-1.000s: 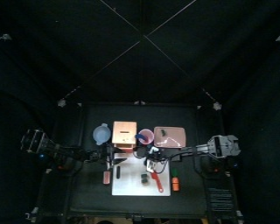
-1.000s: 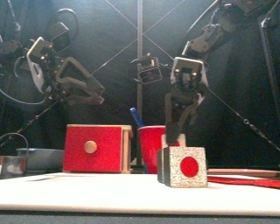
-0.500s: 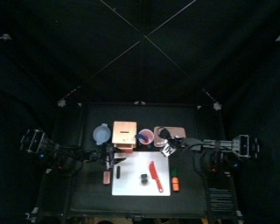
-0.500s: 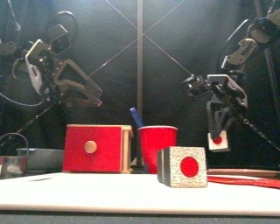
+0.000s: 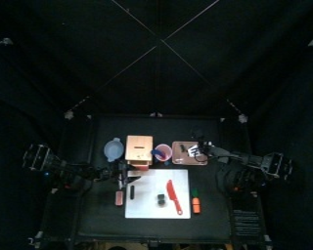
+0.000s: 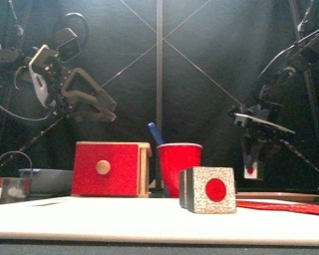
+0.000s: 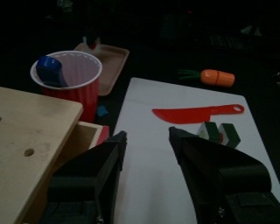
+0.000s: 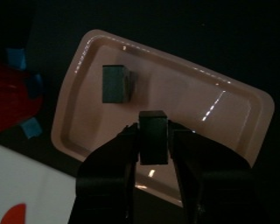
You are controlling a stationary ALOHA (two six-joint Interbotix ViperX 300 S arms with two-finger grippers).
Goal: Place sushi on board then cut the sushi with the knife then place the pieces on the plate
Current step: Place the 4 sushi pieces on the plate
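The right gripper (image 8: 154, 129) had its jaws drawn in narrow, clamped on a dark green sushi piece (image 8: 154, 145) that stood upright between the fingertips. It hung over the pink tray (image 8: 195, 83), toward one long rim. Whether the piece touched the tray floor could not be told. A second sushi piece (image 8: 116, 81) lay flat on the tray, apart from the held one and nearer the opposite rim.

The left gripper (image 7: 149, 138) hovered over the near end of the white cutting board (image 7: 149, 101), jaws parted to a moderate gap, with nothing between them and touching nothing.

The rest of the sushi roll (image 6: 209, 189) stood on the board, its speckled end face with a red centre turned to the front. The red toy knife (image 7: 195, 113) lay flat on the board just beside it. An orange toy food (image 5: 196, 205) lay near the board's right edge.

Behind the board stood the red cup (image 6: 179, 169) holding the blue toy knife (image 6: 155, 132). The wooden box (image 6: 112, 168) stood on its left, and the blue-grey bowl (image 5: 113, 149) farther left.
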